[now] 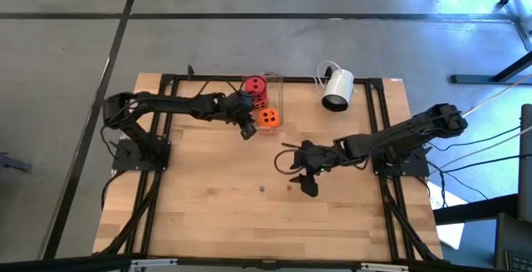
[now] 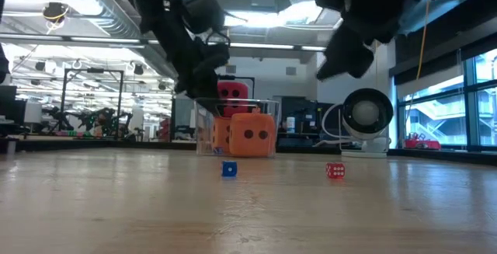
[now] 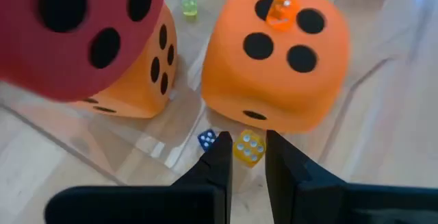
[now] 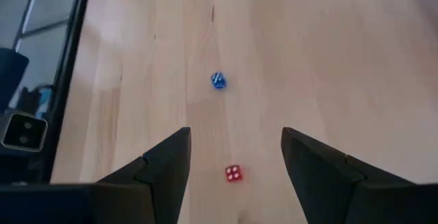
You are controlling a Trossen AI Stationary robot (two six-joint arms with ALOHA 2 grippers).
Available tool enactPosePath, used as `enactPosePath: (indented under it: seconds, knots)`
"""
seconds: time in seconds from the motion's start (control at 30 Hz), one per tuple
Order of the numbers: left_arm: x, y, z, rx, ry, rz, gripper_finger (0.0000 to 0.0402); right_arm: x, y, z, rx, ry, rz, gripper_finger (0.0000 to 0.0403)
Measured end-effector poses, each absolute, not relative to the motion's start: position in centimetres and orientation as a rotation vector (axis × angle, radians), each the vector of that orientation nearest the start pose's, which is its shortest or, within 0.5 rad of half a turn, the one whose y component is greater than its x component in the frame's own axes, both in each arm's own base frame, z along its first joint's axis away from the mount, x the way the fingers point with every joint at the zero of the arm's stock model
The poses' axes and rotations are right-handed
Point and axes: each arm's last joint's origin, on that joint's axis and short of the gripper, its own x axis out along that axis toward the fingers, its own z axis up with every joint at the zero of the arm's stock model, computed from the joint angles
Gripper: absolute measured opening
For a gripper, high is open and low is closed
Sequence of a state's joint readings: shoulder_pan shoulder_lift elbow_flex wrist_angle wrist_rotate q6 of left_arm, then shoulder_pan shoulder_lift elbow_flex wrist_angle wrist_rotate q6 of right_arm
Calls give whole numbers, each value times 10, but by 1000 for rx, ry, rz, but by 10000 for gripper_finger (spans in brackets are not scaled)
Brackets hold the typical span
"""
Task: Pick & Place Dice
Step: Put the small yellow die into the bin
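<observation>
A clear container [image 1: 278,85] stands at the table's far middle. Inside it, the red die [image 3: 82,32] sits on top of one orange die [image 3: 147,73], and the second orange die [image 3: 277,59] stands beside them with a tiny orange piece [image 3: 280,11] on its top. A tiny green piece [image 3: 189,7] and a tiny blue one [image 3: 207,140] lie on the container floor. My left gripper [image 3: 248,157] is at the container's near side, shut on a tiny yellow die [image 3: 248,148]. My right gripper [image 4: 236,155] hangs open above the table over a tiny red die [image 4: 234,174]. A tiny blue die [image 4: 217,80] lies beyond it. My left gripper pinches the tiny yellow die [image 3: 248,148] between its two fingertips [image 3: 220,157], just in front of the second orange die's lower edge. The fingers come in slanting down from the table's left. Whether the die rests on the container floor cannot be told.
A white round device [image 1: 337,89] with a cable stands right of the container at the far edge. The tiny red die [image 2: 335,170] and tiny blue die [image 2: 228,168] lie apart on bare wood in the table's middle. Black frame rails [image 1: 158,180] run along the left and right sides.
</observation>
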State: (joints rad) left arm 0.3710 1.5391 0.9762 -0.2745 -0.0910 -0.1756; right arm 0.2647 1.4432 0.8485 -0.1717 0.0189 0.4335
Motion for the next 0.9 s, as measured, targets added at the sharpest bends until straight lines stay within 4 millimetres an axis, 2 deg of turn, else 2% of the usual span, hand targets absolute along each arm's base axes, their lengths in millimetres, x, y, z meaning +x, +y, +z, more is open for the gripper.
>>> enactPosePath:
  seconds: [0.27, 0.47, 0.63, 0.73, 0.9]
  knots:
    - [310, 123, 202, -243, 848, 484, 49, 291, 95, 171, 226, 918, 57, 229]
    - [311, 124, 201, -233, 852, 483, 51, 295, 104, 150, 98, 938, 19, 229]
    - [310, 123, 199, -229, 878, 481, 52, 298, 109, 128, 139, 1019, 82, 229]
    - [306, 123, 193, -221, 929, 496, 52, 300, 110, 121, 151, 1027, 78, 228]
    - [304, 122, 192, -223, 954, 509, 55, 301, 110, 119, 142, 1016, 54, 211]
